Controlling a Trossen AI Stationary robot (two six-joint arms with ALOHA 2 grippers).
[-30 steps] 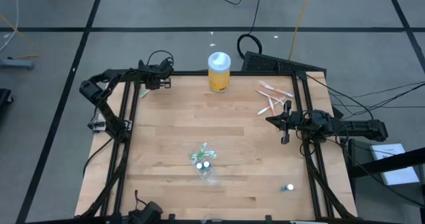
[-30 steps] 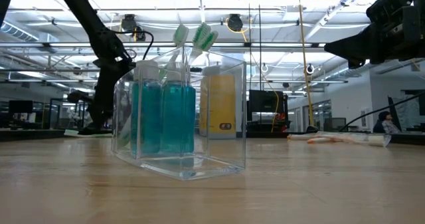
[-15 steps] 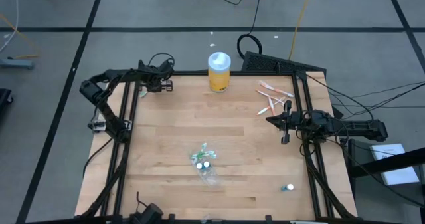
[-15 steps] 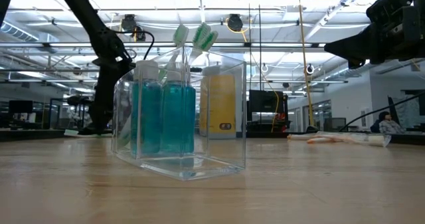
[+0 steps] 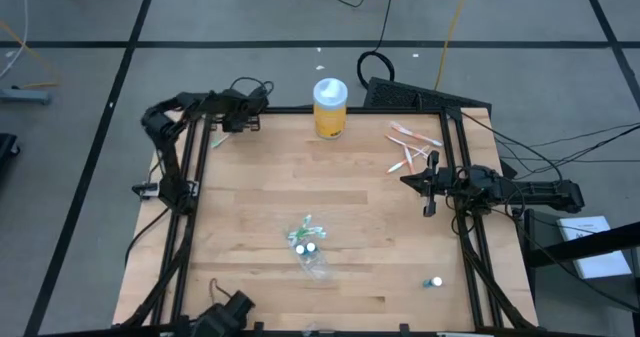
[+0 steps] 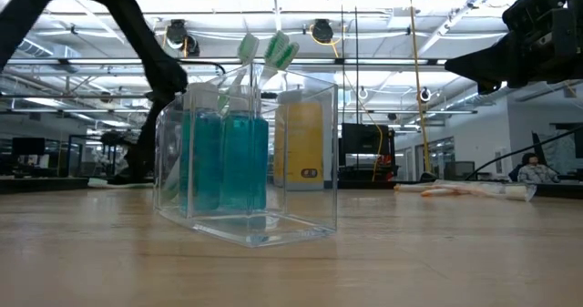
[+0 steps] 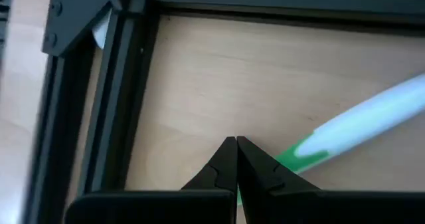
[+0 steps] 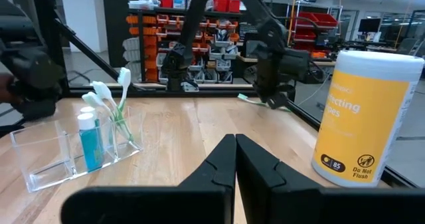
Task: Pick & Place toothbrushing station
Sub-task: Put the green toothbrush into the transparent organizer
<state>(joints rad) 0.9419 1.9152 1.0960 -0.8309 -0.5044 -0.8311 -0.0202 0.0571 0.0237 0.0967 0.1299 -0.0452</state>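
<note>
Bench: light wood planks, black frame around it. Floor: grey, crossed by dark tape lines; cables trail over it behind the bench. Room beyond is a large hall: ceiling trusses with bright strip lighting, shelving holding red and orange bins, a seated person far off.

Yellow jar with white lid at table's far edge; orange-white toothbrushes far right.
</note>
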